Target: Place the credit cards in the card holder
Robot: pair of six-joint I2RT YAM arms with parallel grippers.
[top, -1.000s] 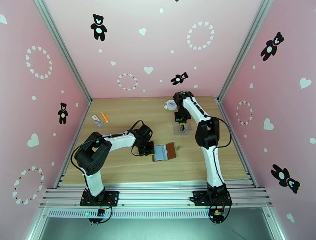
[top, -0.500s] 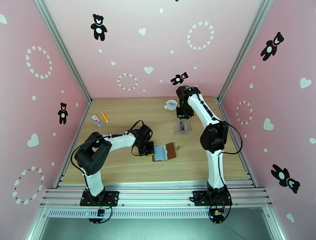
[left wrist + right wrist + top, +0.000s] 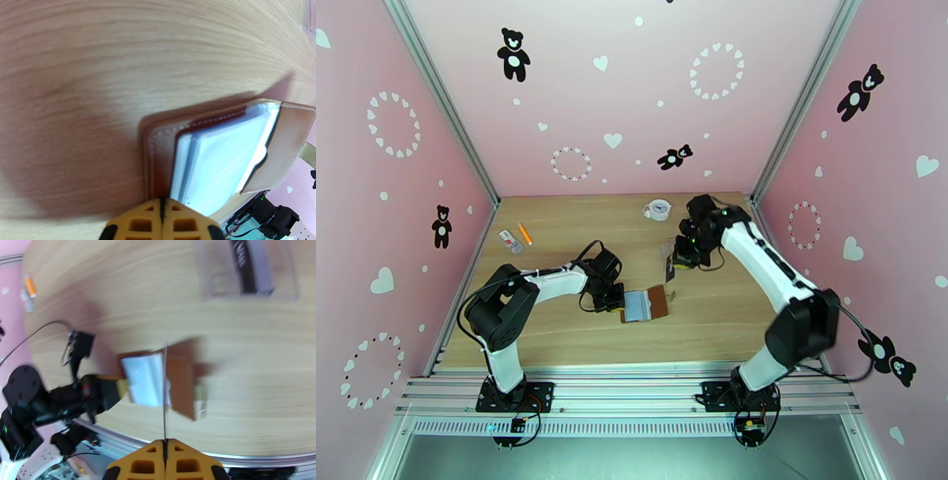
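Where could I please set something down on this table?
Free: the near strip of table before the card holder, and the back-middle between the orange pen and white round object. Crowded: the centre, by the left gripper and right gripper.

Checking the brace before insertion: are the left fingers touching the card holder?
Touching. In the left wrist view the shut left fingers meet the open card holder's near edge, no table showing between them.
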